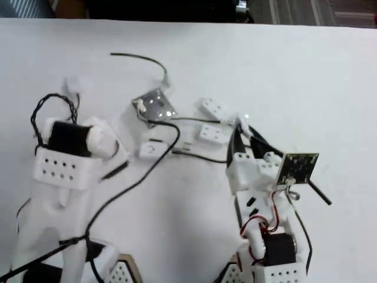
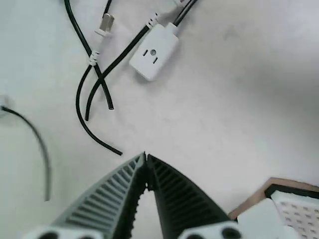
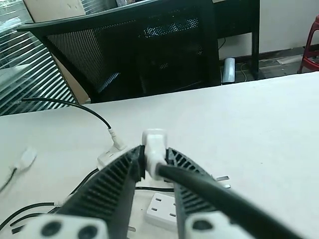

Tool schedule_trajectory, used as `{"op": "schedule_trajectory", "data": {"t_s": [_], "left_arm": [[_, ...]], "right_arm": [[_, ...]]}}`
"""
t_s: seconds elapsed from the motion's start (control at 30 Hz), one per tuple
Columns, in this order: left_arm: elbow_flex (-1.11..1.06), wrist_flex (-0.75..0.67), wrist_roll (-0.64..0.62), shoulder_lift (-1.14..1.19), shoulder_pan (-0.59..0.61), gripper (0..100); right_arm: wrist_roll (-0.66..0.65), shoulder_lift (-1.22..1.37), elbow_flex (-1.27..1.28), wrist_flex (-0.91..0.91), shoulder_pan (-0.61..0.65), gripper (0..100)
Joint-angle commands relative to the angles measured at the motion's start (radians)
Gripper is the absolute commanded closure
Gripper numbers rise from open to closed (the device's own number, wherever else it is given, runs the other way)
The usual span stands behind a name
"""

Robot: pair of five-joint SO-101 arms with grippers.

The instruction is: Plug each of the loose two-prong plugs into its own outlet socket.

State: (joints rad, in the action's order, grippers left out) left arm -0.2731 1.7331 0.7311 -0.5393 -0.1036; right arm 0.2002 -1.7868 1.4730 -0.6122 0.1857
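Plug (image 3: 153, 142), white moulded plastic on a round black cord (image 3: 209, 191), pinched in the ribbed right gripper (image 3: 155, 152). Left gripper (image 2: 146, 158) pressed together. Four white boxy outlet sockets (image 1: 212, 134) on the table (image 1: 294, 71).

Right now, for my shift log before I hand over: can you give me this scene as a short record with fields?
left gripper: shut, empty, over bare table
right gripper: shut on a white plug with a black cord
held plug: up off the table, not yet in any socket
sockets: four, all lying on the table
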Motion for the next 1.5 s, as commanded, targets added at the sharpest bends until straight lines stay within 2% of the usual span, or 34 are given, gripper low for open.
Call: {"op": "schedule_trajectory", "data": {"t_s": [0.0, 0.17, 0.33, 0.4, 0.67, 0.93, 1.33, 1.47], "left_arm": [[-0.003, -0.11, -0.028, -0.03, 0.085, 98], [-0.011, -0.353, -0.123, 0.021, 0.236, 96], [0.015, -0.508, -0.242, 0.242, 0.328, 75], [0.064, -0.537, -0.258, 0.344, 0.357, 74], [0.422, -0.543, -0.265, 0.759, 0.41, 74], [0.83, -0.54, -0.45, 1.161, 0.437, 74], [1.339, -0.535, -0.47, 1.661, 0.435, 74], [1.478, -0.542, -0.466, 1.801, 0.435, 81]], "right_arm": [[-0.002, -0.008, -0.005, 0.022, -0.005, 98.1], [-0.002, -0.008, -0.005, 0.021, -0.005, 98.1], [-0.002, -0.008, -0.005, 0.018, -0.004, 98.1], [-0.002, -0.008, 0.0, 0.019, -0.004, 98.1], [-0.002, -0.008, 0.009, 0.024, -0.004, 98.1], [-0.002, -0.008, 0.009, 0.024, -0.004, 98.1], [-0.002, -0.008, 0.009, 0.024, -0.004, 98.1], [-0.002, -0.008, 0.009, 0.024, -0.004, 98.1]]}}
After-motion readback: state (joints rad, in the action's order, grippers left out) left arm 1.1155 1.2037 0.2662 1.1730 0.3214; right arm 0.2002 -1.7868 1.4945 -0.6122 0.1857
